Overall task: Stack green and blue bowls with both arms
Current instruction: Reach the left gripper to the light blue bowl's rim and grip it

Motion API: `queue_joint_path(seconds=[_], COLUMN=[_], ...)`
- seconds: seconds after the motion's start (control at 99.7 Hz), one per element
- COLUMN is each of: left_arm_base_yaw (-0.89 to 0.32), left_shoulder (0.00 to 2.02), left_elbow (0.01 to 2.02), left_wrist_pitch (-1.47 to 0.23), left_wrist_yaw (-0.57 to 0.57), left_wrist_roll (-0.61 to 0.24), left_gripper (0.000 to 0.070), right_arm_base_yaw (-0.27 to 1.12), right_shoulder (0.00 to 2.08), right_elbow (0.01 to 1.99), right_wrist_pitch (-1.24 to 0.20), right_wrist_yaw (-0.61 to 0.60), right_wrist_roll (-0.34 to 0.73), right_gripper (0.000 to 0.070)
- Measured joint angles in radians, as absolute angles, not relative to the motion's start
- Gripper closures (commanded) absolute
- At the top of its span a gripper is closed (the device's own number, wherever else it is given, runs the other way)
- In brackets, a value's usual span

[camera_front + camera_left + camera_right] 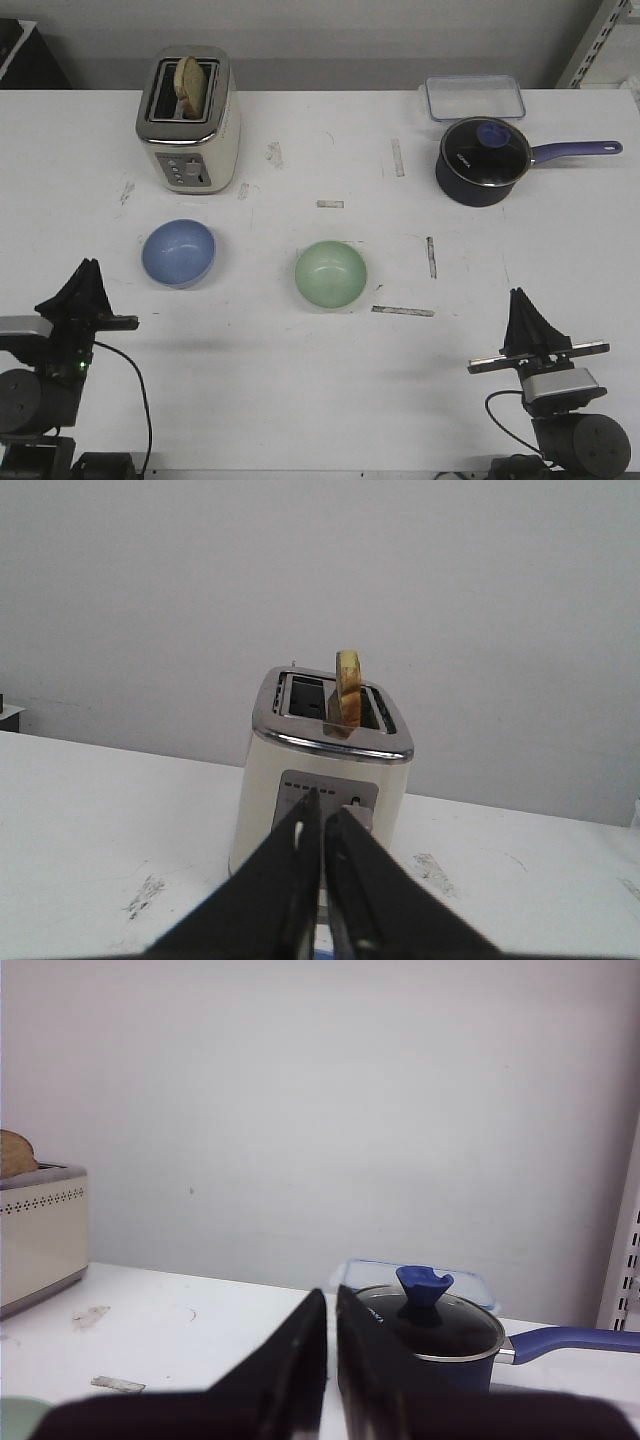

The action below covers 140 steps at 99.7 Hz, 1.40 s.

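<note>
The periwinkle blue bowl sits upright on the white table at the left. The mint green bowl sits upright near the middle, well apart from it. Both are empty. My left gripper is shut and empty near the front left corner, short of the blue bowl. In the left wrist view the fingers meet in front of the toaster. My right gripper is shut and empty at the front right, right of the green bowl. In the right wrist view it points toward the saucepan; a sliver of the green bowl shows.
A cream toaster with a slice of toast stands at the back left, behind the blue bowl; it stands in the middle of the left wrist view. A dark blue saucepan with glass lid and a clear lidded container stand at the back right.
</note>
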State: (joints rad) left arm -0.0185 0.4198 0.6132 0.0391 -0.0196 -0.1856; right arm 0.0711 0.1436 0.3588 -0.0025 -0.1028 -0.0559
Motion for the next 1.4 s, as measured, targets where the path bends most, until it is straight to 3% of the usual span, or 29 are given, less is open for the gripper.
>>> queue_joint_path(seconds=[0.271,0.411,0.582,0.782,0.993,1.063,1.173,1.223,1.404], left_arm_base_yaw=[-0.027,-0.031,-0.031,-0.029,0.053,0.1,0.158,0.173,0.187], left_shoulder=[0.671,0.818,1.021,1.243,1.372,1.395,1.442,1.459,1.489], left_elbow=[0.761,0.847,1.012,1.192,1.301,1.304,1.304,1.304,1.304], left_wrist_pitch=[0.033,-0.029,-0.263,-0.582,-0.781,-0.804,-0.847,-0.857,-0.834], left_wrist_yaw=[-0.02,-0.019,-0.019,-0.014,0.178,0.246,0.294,0.294,0.295], left_wrist_roll=[-0.129,-0.146,-0.21,-0.228,-0.249,-0.263,-0.282,-0.283,-0.271], left_gripper=[0.0699,0.0699,0.0699,0.0699,0.069,0.0619,0.0364,0.0283,0.0265], right_arm_base_yaw=[0.071,0.071,0.071,0.071,0.071,0.071,0.071,0.071,0.071], right_shoulder=[0.144,0.144,0.144,0.144,0.144,0.144,0.144,0.144,0.144], right_elbow=[0.359,0.359,0.359,0.359,0.359,0.359,0.359,0.359,0.359], right_wrist_pitch=[-0.002,-0.002,-0.002,-0.002,-0.002,-0.003,-0.002,-0.002,-0.002], right_wrist_yaw=[-0.103,-0.103,-0.103,-0.103,-0.103,-0.103,-0.103,-0.103,-0.103], right_wrist_roll=[-0.056,-0.056,-0.056,-0.056,-0.056,-0.056,-0.056,-0.056,-0.056], right_gripper=[0.0696,0.0696,0.0696,0.0696,0.0696,0.0696,0.0696,0.0696,0.0696])
